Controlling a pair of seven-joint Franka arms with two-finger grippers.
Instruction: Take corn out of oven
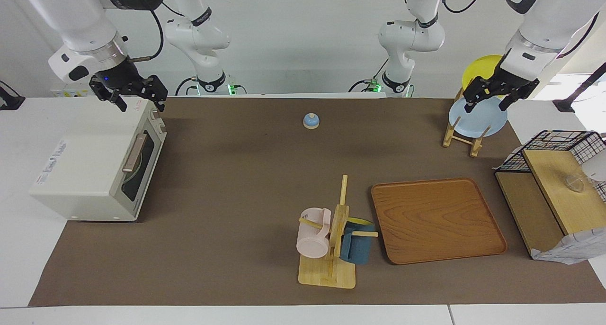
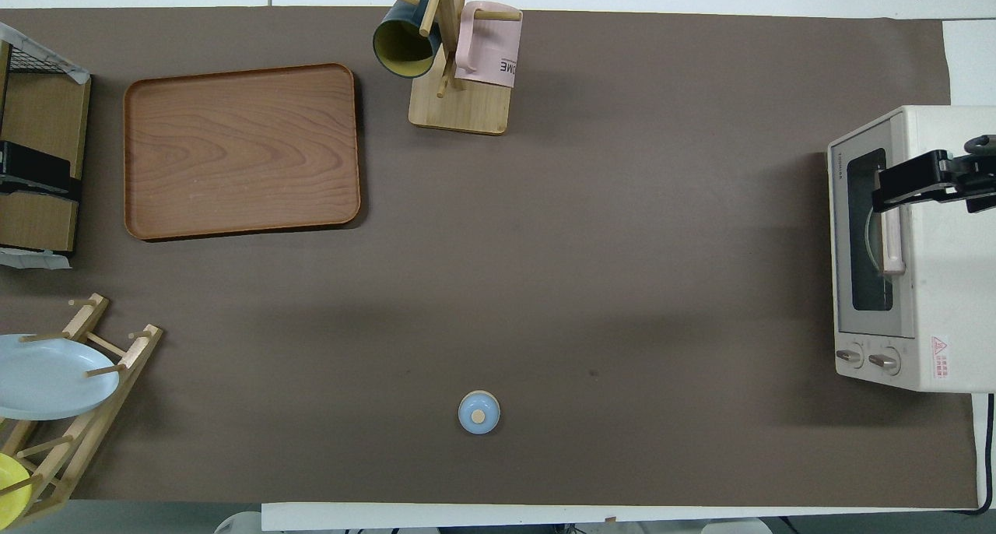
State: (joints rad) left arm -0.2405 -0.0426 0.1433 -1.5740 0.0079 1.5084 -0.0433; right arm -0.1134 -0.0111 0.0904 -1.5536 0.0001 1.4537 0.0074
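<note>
While oven (image 1: 90,173) door is shut, corn unseen, right gripper (image 1: 137,95) above.

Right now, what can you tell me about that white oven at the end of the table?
The oven is a boxy cream-white toaster oven, seemingly painted metal. Its dark glass door is shut, with a tan bar handle across it and two knobs beside it. Something round shows dimly through the glass. It stands at the right arm's end of the table, partly on the brown mat. The right tool hovers over its top, fingers spread.

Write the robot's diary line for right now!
oven door shut | corn unseen | right gripper above oven | left gripper above plate rack, waiting
</note>
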